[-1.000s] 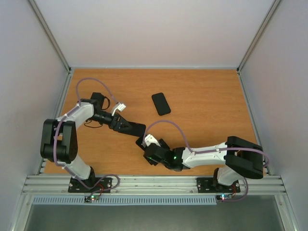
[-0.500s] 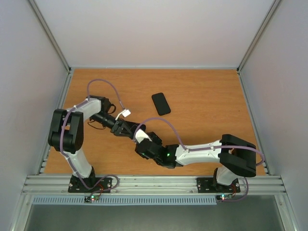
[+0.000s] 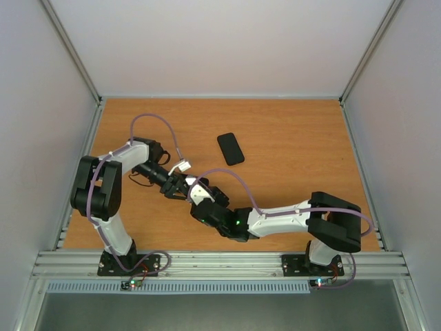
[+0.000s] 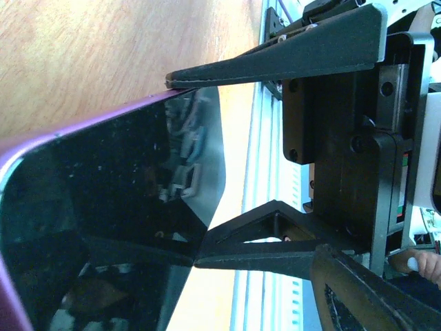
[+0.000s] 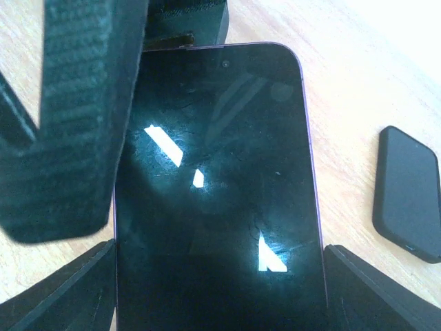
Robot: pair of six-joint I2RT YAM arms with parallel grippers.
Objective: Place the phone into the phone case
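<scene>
Showing an early-to-mid stage of the job: the phone (image 5: 220, 172), purple-rimmed w/ a dark screen, sits near the left-centre of the counter (image 3: 296, 131), apparently lifted clear of it, between both arms. The left gripper (image 4: 182, 169) is still open around one short end, a fingertip to either side. The right gripper (image 5: 217, 258) straddles the long edges further along the body. Its fingers look to be touching or just beside the rim, but I cannot tell from the wrist view whether they actually clamp. The phone case (image 5: 410, 196), black, lies flat on the counter, apart from the phone & toward the far side; neither gripper touches it. I can't tell whether its open side faces up. Done, as I read it: phone picked up & presented between the two grippers. Left to do: settle which gripper carries it, bring it over the case, line up the outlines, press it in. Seating is thus not begun. I'd put progress at approx. a third, w/ alignment likely the harder part.
</scene>
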